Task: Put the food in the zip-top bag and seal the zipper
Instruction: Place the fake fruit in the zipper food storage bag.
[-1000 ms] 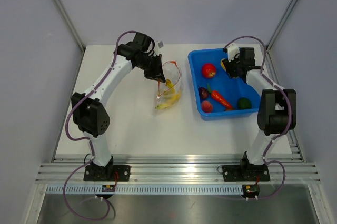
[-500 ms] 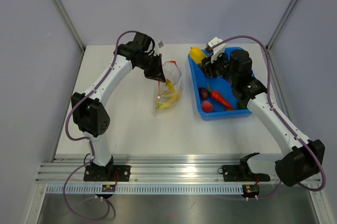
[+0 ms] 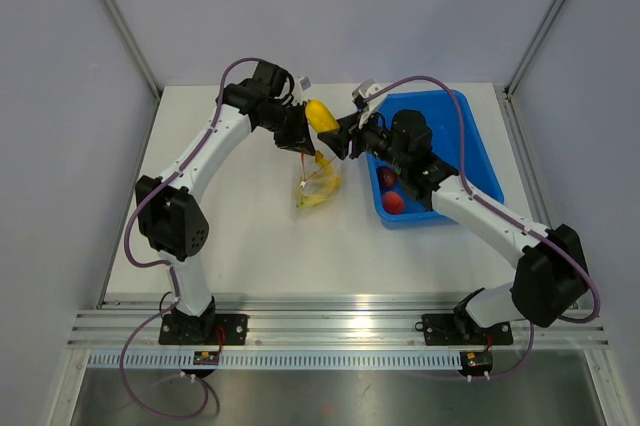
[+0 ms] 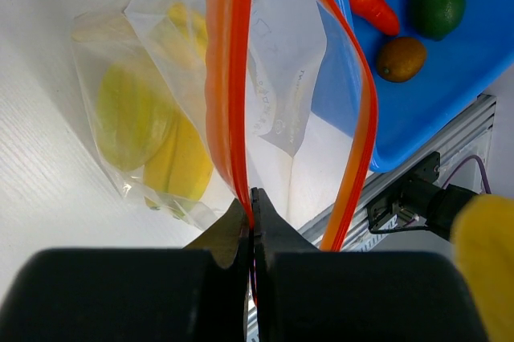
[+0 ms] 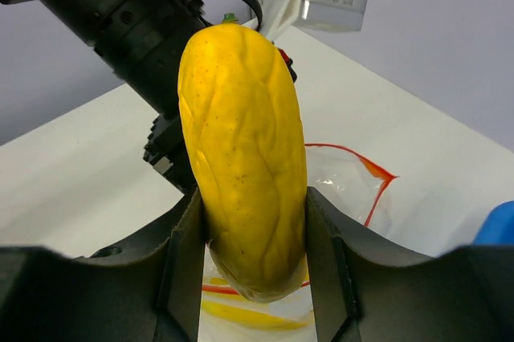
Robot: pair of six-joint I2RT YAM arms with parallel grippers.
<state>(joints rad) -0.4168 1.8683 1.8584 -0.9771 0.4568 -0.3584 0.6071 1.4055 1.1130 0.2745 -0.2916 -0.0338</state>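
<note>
1. Two grippers now meet at the upper centre of the top view: your right gripper (image 3: 332, 133) has swung over from the bin (image 3: 480, 161) within a second, clamped on the food (image 3: 320, 116).
2. Your left gripper (image 3: 298, 143) pinches the zipper (image 4: 225, 77), holding the bag (image 3: 322, 184) open just below the food.
3. Yellow pieces (image 4: 161, 141) already lie in the bag; lowering and release look next.

My top camera sits high behind my bases and looks down over the whole desk (image 3: 250, 246). The left wrist camera looks along my left claw (image 4: 251, 201), close on the zip-top bag (image 4: 277, 93). The right wrist camera looks past my right claw (image 5: 253, 234), the food (image 5: 241, 141) very near, filling mid-view. All three share the bag
</note>
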